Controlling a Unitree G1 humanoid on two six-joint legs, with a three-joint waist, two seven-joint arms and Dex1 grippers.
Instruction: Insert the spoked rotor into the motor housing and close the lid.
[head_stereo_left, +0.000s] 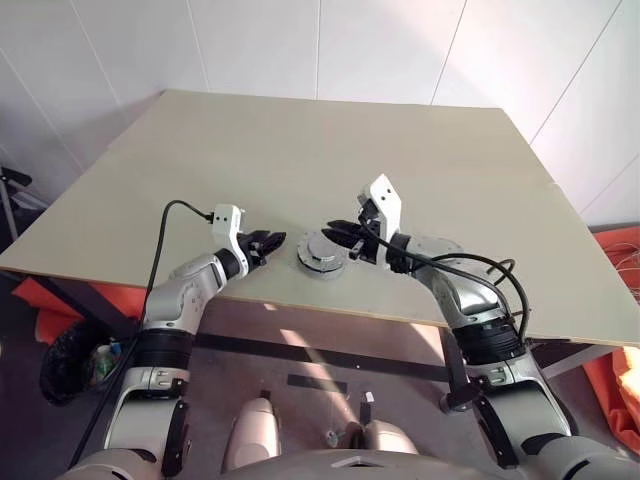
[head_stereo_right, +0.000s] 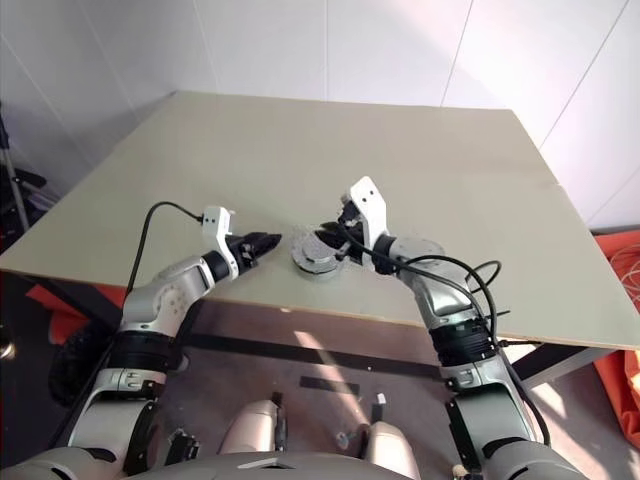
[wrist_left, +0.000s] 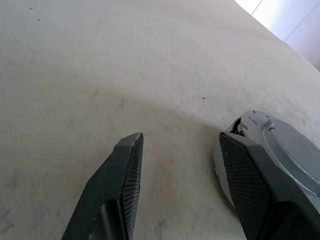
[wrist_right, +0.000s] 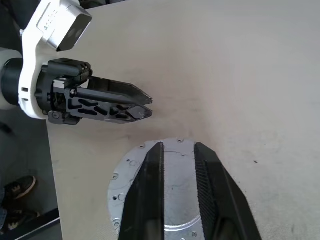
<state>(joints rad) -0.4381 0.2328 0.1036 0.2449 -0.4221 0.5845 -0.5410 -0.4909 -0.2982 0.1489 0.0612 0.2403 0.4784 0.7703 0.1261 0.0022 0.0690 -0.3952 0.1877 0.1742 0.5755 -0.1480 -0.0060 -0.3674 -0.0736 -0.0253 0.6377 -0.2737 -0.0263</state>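
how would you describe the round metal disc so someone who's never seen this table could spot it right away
Start at the big pale table and follow its near edge to the middle, where the two end effectors point toward each other. The grey round disc lies flat between them, under the right end effector. It is the only loose thing on the table: silvery, with small holes along its rim.

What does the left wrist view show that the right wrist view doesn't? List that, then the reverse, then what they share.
Left wrist view: the ridged inner pads of the left gripper, which stands open over the tan table, and a strip of white wall. Right wrist view: the right gripper, slightly open above the lid, the white camera block on the left wrist, and a shoe on the floor. Shared: the table, the grey lid and the left gripper.
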